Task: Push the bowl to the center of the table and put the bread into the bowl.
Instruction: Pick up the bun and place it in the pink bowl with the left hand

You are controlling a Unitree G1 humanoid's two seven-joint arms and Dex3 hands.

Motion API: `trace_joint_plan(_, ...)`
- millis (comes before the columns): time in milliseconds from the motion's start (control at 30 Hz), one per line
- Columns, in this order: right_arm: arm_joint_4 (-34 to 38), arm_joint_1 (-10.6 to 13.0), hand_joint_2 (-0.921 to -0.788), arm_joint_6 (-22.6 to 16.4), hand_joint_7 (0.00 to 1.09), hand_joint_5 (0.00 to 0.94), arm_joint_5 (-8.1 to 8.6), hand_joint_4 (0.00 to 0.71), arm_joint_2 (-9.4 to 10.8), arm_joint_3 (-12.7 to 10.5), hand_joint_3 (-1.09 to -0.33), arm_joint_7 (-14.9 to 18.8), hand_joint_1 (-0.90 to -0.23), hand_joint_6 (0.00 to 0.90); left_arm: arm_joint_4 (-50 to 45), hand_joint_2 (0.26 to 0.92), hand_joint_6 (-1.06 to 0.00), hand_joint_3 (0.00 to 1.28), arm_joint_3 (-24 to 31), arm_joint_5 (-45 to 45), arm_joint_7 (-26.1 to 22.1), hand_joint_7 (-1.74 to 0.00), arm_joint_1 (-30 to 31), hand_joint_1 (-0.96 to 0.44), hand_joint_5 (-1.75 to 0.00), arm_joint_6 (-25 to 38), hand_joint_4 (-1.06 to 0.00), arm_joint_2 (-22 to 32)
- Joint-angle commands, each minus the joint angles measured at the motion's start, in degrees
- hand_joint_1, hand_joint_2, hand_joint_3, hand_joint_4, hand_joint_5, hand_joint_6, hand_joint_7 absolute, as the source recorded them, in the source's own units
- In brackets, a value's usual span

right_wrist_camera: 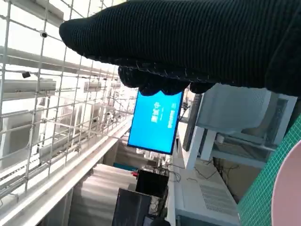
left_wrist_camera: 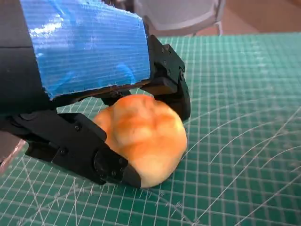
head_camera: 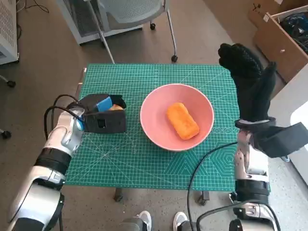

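left hand (head_camera: 103,114), at the left of the desk (head_camera: 159,163): fingers (left_wrist_camera: 106,162) curled round a bun (left_wrist_camera: 143,136), which rests on the green mat; the left wrist view shows black fingers on both sides of the bun, pinching it. a second bread, a loaf (head_camera: 182,120), lies inside the pink bowl (head_camera: 155,129), tilted, near the bowl's middle. the bowl stands about mid-desk, just right of the left hand and apart from it. right hand (head_camera: 250,86), raised over the desk's right edge, fingers spread and empty, well clear of the bowl. in the right wrist view the glove crosses the top, with the bowl's rim at the lower corner, a blue screen (right_wrist_camera: 155,122) and a wire grid (right_wrist_camera: 47,94) beyond. a chair (head_camera: 137,14) stands behind the desk; shoes (head_camera: 161,221) show at its near edge.
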Motion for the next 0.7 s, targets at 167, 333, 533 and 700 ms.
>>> trace_joint_plan(167,0.97,0.89,-0.921,0.71,0.43,0.001,0.28,0.271,0.1,0.01,-0.692,0.68,-0.619,0.147,-17.77,0.92,-0.61,0.08,6.02,-5.12,-3.42,-1.2,3.28,0.0,-1.17,1.17,-0.67,1.97)
trace_joint_plan(333,1.13,0.79,-0.921,0.57,0.43,0.001,0.21,0.271,0.01,-0.04,-0.691,0.71,-0.616,0.146,-27.5,0.921,-0.6,0.08,8.58,-6.85,-4.56,-1.21,4.92,0.0,-1.16,2.35,-0.68,1.84)
trace_joint_plan(533,1.05,0.92,-0.921,0.64,0.43,0.001,0.3,0.271,-0.01,-0.1,-0.693,0.69,-0.61,0.145,-37.94,0.92,-0.62,0.07,10.91,-9.33,-5.5,-1.16,5.99,0.0,-1.18,4.93,-0.69,0.12)
trace_joint_plan(700,0.99,1.21,-0.921,0.21,0.43,0.0,0.15,0.271,0.1,-0.11,-0.695,0.55,-0.604,0.144,-43.92,0.918,-0.64,0.04,11.22,-9.74,-4.32,-1.16,6.53,0.0,-1.1,5.33,-0.75,-2.01)
